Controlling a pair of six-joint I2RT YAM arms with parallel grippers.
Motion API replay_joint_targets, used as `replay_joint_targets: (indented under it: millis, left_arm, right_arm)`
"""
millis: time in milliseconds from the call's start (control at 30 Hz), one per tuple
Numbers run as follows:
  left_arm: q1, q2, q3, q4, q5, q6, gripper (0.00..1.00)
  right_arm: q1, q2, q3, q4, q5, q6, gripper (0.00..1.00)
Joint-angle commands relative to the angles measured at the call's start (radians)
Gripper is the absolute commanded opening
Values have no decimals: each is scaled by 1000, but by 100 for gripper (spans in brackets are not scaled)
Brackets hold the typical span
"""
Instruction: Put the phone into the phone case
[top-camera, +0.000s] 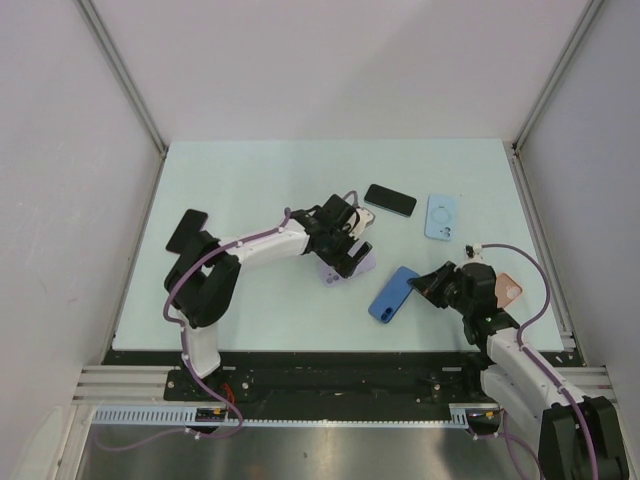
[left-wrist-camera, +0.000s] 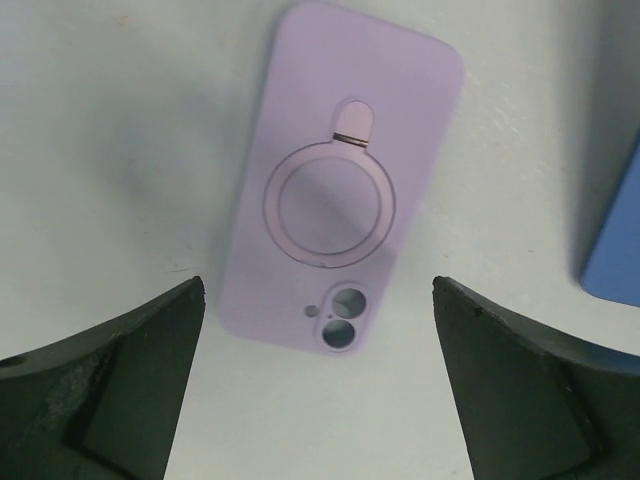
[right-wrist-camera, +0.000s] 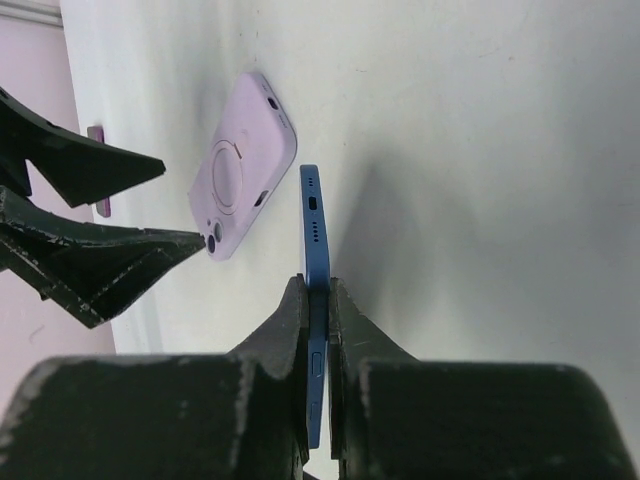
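Nearest to you, the right gripper (right-wrist-camera: 317, 292) is closed tight on the blue phone (right-wrist-camera: 315, 225), which is held aslant. Further on, the left gripper (left-wrist-camera: 318, 290) hangs wide open, holding nothing, over the lilac case (left-wrist-camera: 340, 150), which lies flat with its back up. Behind them lie a black phone (top-camera: 390, 200) and a pale blue case (top-camera: 440, 216).

We see a lilac phone case (left-wrist-camera: 340, 180) lying flat, back up, its ring stand showing. Near it, a blue phone (right-wrist-camera: 316, 250) is held aslant.

Bright, even overhead light washed the pale mint table (top-camera: 250, 180); shadows were soft. The thin blue phone (right-wrist-camera: 316, 230) cast faint shade rightward; wrist-view foregrounds were blurred.
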Motion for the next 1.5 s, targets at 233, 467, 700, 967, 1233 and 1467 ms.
replay_joint_targets:
  millis: [233, 467, 700, 967, 1233, 1467]
  left_arm:
    - [-25, 83, 72, -26, -106, 262, 100]
    - [-25, 114, 70, -14, -72, 307, 100]
    - [-25, 169, 99, -55, 20, 301, 100]
    - [-23, 192, 96, -63, 0, 287, 95]
    - [-25, 137, 24, -65, 92, 201, 78]
    - [-25, 111, -33, -75, 201, 149, 72]
  right_arm:
    - [2, -31, -3, -47, 24, -58, 0]
    - [1, -37, 2, -58, 18, -61, 0]
    - [-2, -47, 12, -76, 24, -80, 0]
    - [-4, -50, 14, -104, 30, -83, 0]
    - [-6, 18, 12, -11, 61, -61, 0]
    - [-4, 120, 2, 106, 79, -21, 0]
